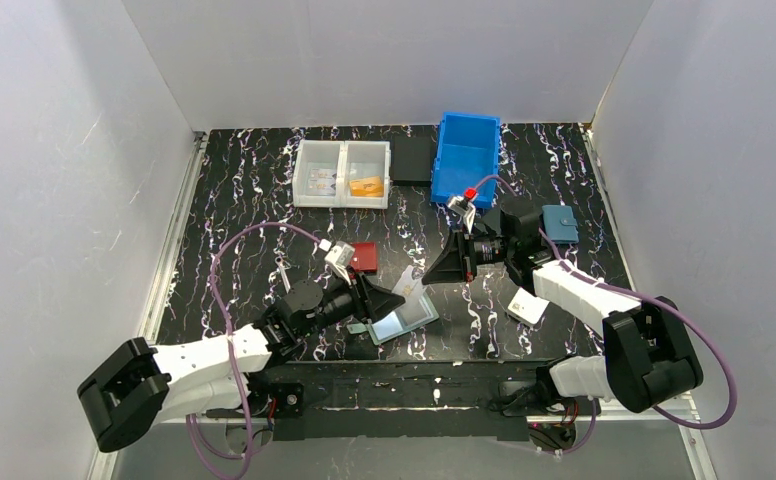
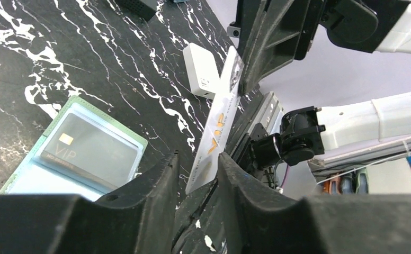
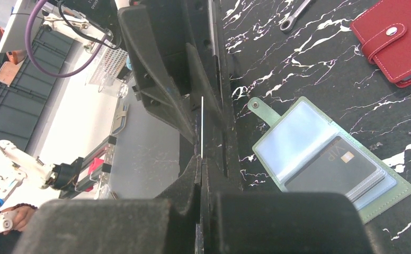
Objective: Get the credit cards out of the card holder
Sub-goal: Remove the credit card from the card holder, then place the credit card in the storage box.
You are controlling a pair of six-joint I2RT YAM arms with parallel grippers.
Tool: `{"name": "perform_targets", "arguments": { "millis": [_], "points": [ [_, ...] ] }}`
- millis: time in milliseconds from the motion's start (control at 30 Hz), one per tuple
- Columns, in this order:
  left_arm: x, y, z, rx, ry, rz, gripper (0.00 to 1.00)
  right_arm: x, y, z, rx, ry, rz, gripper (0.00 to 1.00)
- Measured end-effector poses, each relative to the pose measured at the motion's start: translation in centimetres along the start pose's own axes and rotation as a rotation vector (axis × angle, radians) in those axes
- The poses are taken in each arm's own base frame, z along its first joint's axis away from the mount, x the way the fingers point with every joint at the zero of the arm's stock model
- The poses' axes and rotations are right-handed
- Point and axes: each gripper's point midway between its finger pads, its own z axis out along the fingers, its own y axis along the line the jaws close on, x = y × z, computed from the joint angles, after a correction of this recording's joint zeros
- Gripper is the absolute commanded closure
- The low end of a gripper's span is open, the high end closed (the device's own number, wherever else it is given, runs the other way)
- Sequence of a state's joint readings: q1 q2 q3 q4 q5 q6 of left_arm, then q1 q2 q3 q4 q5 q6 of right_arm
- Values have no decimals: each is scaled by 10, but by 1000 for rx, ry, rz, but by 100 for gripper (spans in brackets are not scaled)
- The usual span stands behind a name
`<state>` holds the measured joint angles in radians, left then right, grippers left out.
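Observation:
The sage-green card holder [image 1: 404, 318] lies open on the table, a black VIP card [image 2: 87, 151] in its clear pocket; it also shows in the right wrist view [image 3: 325, 159]. My right gripper [image 1: 432, 272] is shut on one end of a pale credit card [image 2: 219, 127] with orange VIP lettering, held in the air above the holder. The card shows edge-on in the right wrist view [image 3: 202, 127]. My left gripper [image 2: 198, 159] is open, its jaws standing either side of the card's other end, with a gap showing on one side.
A red wallet [image 1: 364, 256] lies behind the left gripper. A white wallet [image 1: 528, 306] lies at the right front and a teal one [image 1: 560, 224] at the right. At the back stand a clear divided box [image 1: 342, 173], a black pad [image 1: 412, 158] and a blue bin [image 1: 467, 158].

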<state>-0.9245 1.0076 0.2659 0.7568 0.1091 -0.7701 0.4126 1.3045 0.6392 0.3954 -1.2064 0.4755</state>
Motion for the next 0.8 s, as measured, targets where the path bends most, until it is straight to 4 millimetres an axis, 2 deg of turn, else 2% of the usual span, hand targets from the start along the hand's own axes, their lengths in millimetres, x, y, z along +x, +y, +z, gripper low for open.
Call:
{"name": "perform_targets", "arguments": {
  "millis": [33,167,200,233,300,333,367,500,633,700,800],
  "points": [
    [0,-2,1,9,2,4,100,0,0,0,0,0,0,99],
    [-3,-13,1,67,5,46,100,-1,-1,-1,5,-4,-5,98],
    [-5,-16,1,84,5,66,100,-1,-1,-1,3,-4,-8,92],
    [-5,-17,0,93,9,84,100,0,-1,-1,1,-2,-13,69],
    [-6,-15,-5,94,32,126,100,3,-1,-1,-7,11,-26,30],
    [-8,-13,-9,84,45,153,100,4,-1,-1,-6,18,-27,12],
    [-15,-11,-13,67,50,183,100,5,-2,-2,-2,24,-38,3],
    [-61,-2,-37,-68,65,354,100,-4,-13,-15,54,9,-107,2],
    [-116,6,-66,-244,115,648,100,-14,-16,-32,122,-33,-170,1],
    [-139,19,-79,-335,191,803,100,-18,-14,-37,139,-47,-204,2],
    [-171,56,-90,-472,332,922,100,-19,-15,-39,152,-52,-214,2]
  ]
}}
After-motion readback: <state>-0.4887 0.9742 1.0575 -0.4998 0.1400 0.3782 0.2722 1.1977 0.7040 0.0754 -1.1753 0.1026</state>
